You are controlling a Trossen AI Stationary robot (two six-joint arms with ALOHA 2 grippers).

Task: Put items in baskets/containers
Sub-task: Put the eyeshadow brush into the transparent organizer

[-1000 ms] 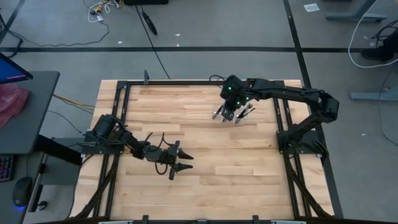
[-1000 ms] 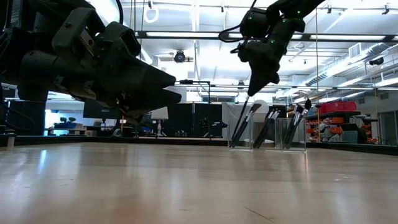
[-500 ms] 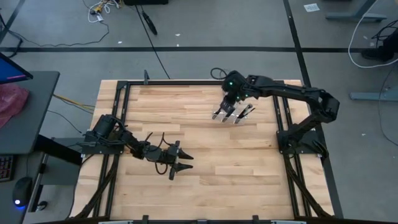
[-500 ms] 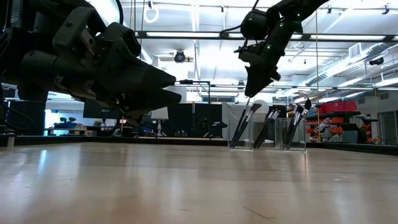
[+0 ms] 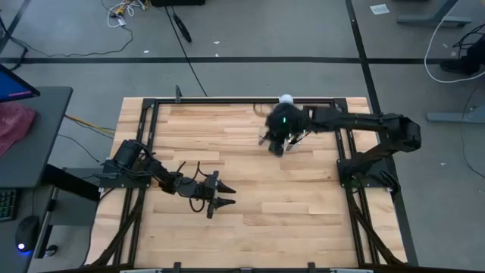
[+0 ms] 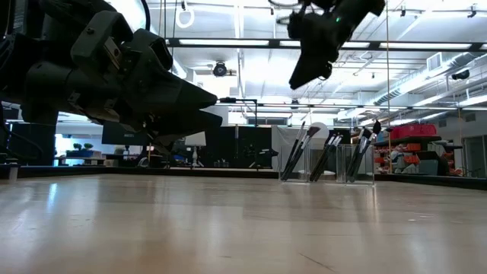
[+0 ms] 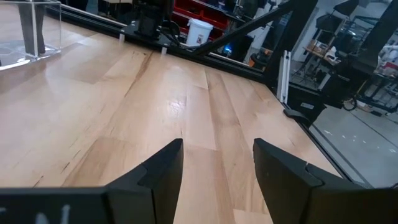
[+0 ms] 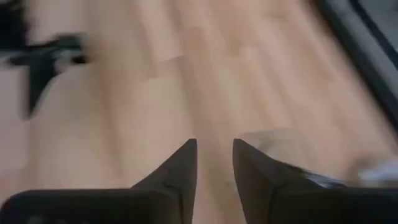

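Makeup brushes stand leaning in the clear plastic tray near the far edge of the tabletop, toward its far right corner. In the low view their dark handles slant upward in three loose bunches, bristle tips uppermost, one pale tip on the bunch nearest the middle. From above, the tray is mostly hidden under the right arm; only a few brush ends peek out beside it.

Directly over the tray hangs the right gripper, well clear of the brush tips and touching none of them. Its two dark fingers stand a narrow gap apart with nothing between them, so the tool is released and empty.

Just behind that arm, at the far edge, sits a white ball on the frame rail.

The left gripper waits low over the wood, near the tabletop's middle and toward its left edge, well apart from the tray. Its fingers are about half open and hold nothing; bare planks show between them.

A dark metal frame borders the tabletop on all sides.
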